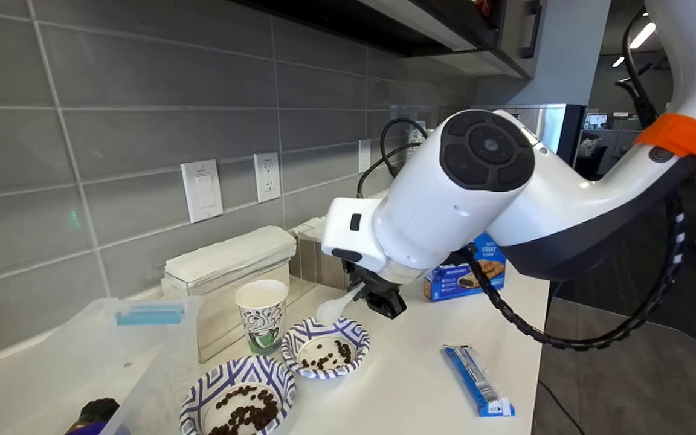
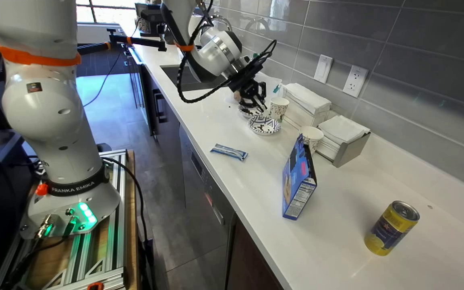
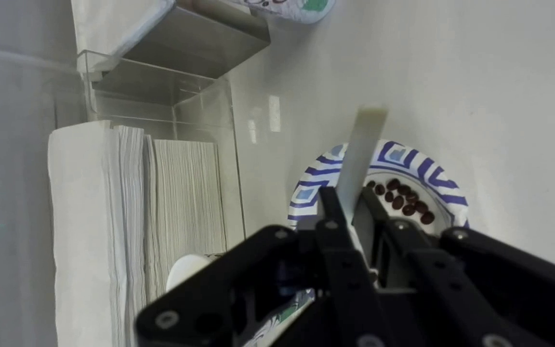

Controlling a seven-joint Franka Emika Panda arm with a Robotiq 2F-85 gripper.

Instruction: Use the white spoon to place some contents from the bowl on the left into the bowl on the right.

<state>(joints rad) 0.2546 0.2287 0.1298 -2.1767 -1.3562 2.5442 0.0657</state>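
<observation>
Black 2-finger gripper pinches white plastic spoon, head apparently over right round blue-and-white paper bowl. Thin handle could twist, spilling any load; low pass could tip bowl.

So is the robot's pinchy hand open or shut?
Shut: the gripper holds the white spoon. In the wrist view, the spoon's handle sits between the fingers; in an exterior view, the spoon juts from them.
</observation>
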